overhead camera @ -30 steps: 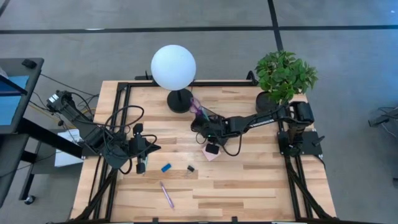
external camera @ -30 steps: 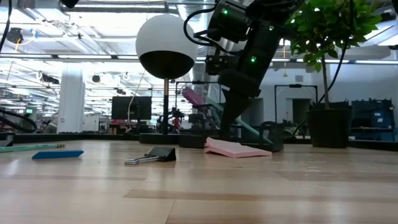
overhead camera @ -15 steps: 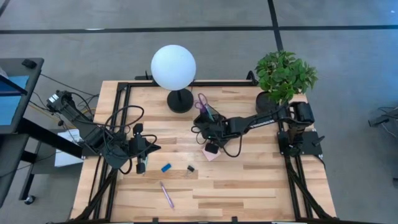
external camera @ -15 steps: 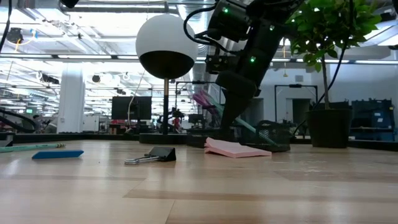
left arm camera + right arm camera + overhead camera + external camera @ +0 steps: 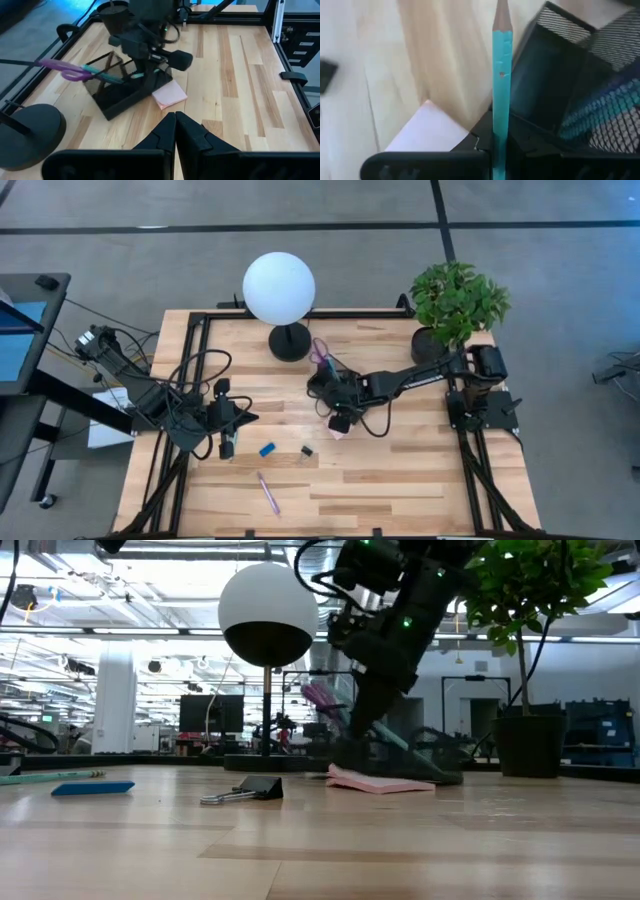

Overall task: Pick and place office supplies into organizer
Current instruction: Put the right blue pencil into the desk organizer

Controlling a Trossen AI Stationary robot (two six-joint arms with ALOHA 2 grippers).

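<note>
Teal, slim pencil sits pinched in the right gripper jaws above the black mesh organizer, mid-desk. Left gripper jaws pressed together, empty.

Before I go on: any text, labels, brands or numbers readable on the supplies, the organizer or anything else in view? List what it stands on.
None can be read in any view.
teal pencil, held in the shut right gripper: no print visible.
organizer, pink sticky-note pad: no markings visible.
Room behind the table, low view: anything there is too small to read.
</note>
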